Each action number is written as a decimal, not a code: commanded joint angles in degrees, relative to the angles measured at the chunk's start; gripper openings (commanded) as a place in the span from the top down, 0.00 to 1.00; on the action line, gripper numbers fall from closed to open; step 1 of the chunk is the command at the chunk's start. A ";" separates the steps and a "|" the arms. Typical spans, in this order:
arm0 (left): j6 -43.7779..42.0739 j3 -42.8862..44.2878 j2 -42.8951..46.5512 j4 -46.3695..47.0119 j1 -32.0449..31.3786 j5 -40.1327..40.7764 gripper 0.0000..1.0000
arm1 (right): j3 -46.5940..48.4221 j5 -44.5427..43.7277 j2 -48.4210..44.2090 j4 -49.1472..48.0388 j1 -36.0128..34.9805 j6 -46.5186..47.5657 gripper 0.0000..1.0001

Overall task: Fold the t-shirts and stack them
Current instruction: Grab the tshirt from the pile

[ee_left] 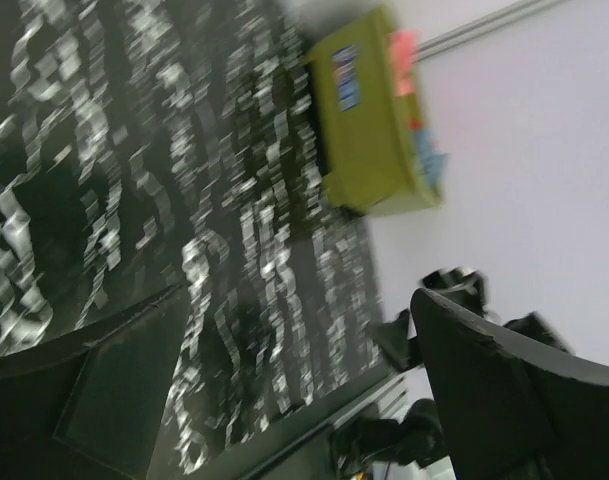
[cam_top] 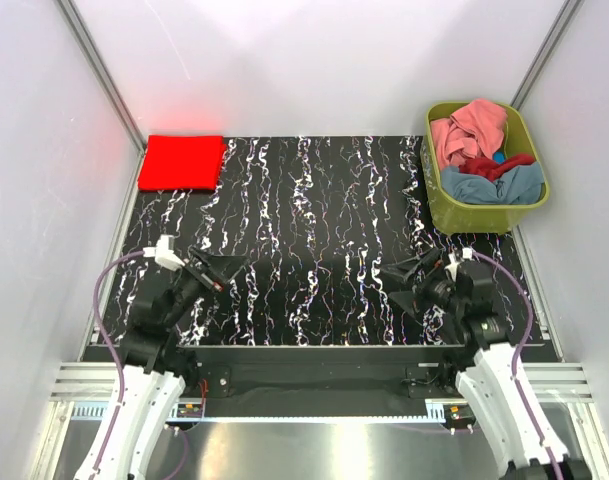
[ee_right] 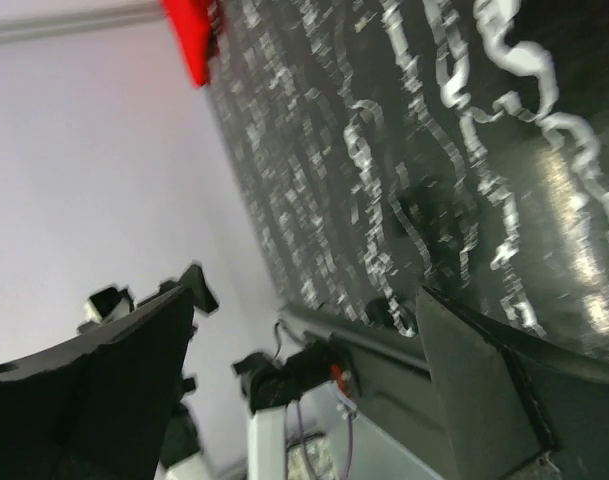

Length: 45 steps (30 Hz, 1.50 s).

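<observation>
Tub (cam_top: 476, 216) holds crumpled pink, red and grey-blue t-shirts (cam_top: 472, 132).

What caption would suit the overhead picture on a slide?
Mid-task: left gripper and right gripper open and empty; folded red t-shirt far left, other t-shirts heaped in green tub far right.

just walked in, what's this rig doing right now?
Nothing is being handled at the moment. The left gripper and right gripper both hang open and empty over the near part of the table. A bright red t-shirt lies folded at the far left corner. A salmon pink t-shirt, a dark red t-shirt and a grey-blue t-shirt sit crumpled in the olive-green tub, not yet folded.
</observation>
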State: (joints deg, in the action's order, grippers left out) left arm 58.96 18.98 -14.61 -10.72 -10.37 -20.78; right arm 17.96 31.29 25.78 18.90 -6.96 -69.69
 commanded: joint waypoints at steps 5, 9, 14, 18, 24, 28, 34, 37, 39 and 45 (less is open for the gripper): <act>-7.96 9.22 -8.14 -14.82 0.18 0.47 0.01 | 19.00 -17.56 17.62 2.55 0.19 17.27 0.00; -12.55 15.80 -9.91 -21.35 0.26 2.40 0.01 | 34.80 -37.89 30.51 2.46 0.37 27.48 0.00; -14.74 17.84 -10.52 -25.76 0.35 -0.57 0.01 | 57.13 -48.78 47.40 -1.30 5.89 39.69 0.00; -17.12 17.06 -12.02 -24.44 0.35 -3.65 0.01 | 71.05 -53.68 64.51 -5.79 9.95 45.51 0.00; -18.79 17.92 -19.30 -17.24 0.62 -8.22 0.02 | 90.39 -55.55 85.53 -7.99 13.20 54.04 0.01; -19.06 17.84 -20.98 -13.19 0.62 -10.68 0.05 | 100.41 -51.25 97.33 -9.93 15.13 56.49 0.03; -21.95 17.84 -24.05 -13.80 0.70 -10.60 0.06 | 122.88 -50.97 115.35 -8.79 15.75 61.86 0.02; -23.27 19.16 -25.98 -14.59 0.70 -9.55 0.05 | 129.15 -53.69 121.25 -8.17 15.84 63.62 0.05; -23.63 19.86 -27.13 -14.85 0.70 -9.02 0.05 | 131.36 -54.58 124.50 -8.17 16.10 64.41 0.10; -25.38 22.67 -29.07 -18.10 0.70 -8.49 0.05 | 133.04 -55.54 125.75 -8.44 16.72 63.63 0.83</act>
State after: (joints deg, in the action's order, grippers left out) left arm 35.97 37.50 -43.33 -28.32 -10.00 -29.34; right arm 147.76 -20.82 152.77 12.25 9.17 -6.46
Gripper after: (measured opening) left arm 0.947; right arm 0.242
